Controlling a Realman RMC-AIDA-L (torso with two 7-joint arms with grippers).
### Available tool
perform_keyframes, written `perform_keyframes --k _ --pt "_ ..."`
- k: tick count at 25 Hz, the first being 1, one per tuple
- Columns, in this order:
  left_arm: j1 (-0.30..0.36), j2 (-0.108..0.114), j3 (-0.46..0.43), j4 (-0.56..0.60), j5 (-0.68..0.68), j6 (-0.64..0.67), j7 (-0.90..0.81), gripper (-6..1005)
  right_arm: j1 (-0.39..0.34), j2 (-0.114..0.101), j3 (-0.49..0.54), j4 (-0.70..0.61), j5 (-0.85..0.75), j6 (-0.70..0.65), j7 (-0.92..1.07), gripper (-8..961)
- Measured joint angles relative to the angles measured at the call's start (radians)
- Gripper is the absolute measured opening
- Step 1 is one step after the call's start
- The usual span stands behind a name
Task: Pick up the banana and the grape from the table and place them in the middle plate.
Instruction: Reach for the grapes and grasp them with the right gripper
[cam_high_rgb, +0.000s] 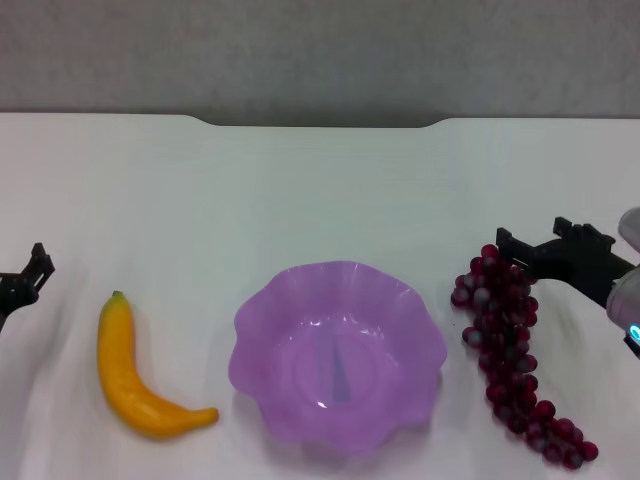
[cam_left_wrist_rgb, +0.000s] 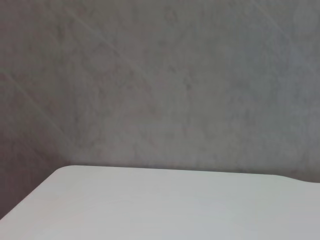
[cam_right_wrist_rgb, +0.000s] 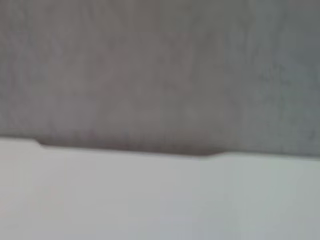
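Note:
In the head view the yellow-orange banana (cam_high_rgb: 132, 385) lies on the white table (cam_high_rgb: 320, 190), left of the plate. The light purple scalloped plate (cam_high_rgb: 338, 352) sits at the front centre and holds nothing. The dark red grape bunch (cam_high_rgb: 512, 360) lies to the right of the plate. My right gripper (cam_high_rgb: 536, 240) is open, just at the far end of the grape bunch and holding nothing. My left gripper (cam_high_rgb: 28, 278) is at the left edge, apart from the banana. Both wrist views show only the table and the wall.
The table's far edge has a notch (cam_high_rgb: 320, 122) in front of a grey wall. The left wrist view shows a table corner (cam_left_wrist_rgb: 65, 172). The right wrist view shows the notched edge (cam_right_wrist_rgb: 130, 150).

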Motion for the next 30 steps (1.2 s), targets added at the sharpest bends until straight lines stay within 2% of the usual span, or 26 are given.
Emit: perform_keyframes --k 3,5,6,10,12,17,23,30 --pt "0.001 0.001 0.0 0.002 0.0 -0.002 0.0 901 -0.065 0.0 0.152 0.139 -0.106 0.195 -0.023 895" --pt "0.0 0.002 0.0 0.002 0.0 -0.006 -0.001 901 -0.104 0.023 0.287 0.248 -0.171 0.382 -0.06 895" --pt "0.0 0.002 0.0 0.002 0.0 -0.008 0.0 901 -0.12 0.042 0.366 0.304 -0.199 0.485 -0.087 895" --pt "-0.006 -0.001 0.0 0.008 0.002 -0.011 0.002 901 -0.137 0.147 0.632 0.436 -0.233 0.855 -0.216 895" --pt "-0.01 -0.001 0.0 0.009 0.003 -0.012 0.001 901 -0.129 0.169 0.705 0.469 -0.226 0.985 -0.258 894" --pt "-0.011 -0.001 0.0 0.012 0.002 -0.012 -0.004 901 -0.079 0.166 0.769 0.469 -0.2 1.146 -0.264 894" --pt "-0.012 -0.001 0.0 0.013 0.0 -0.012 -0.007 900 -0.061 0.166 0.793 0.405 -0.2 1.167 -0.268 894" --pt "-0.011 -0.001 0.001 0.013 0.0 -0.012 -0.007 900 0.017 0.169 0.791 0.258 -0.2 1.148 -0.292 893"
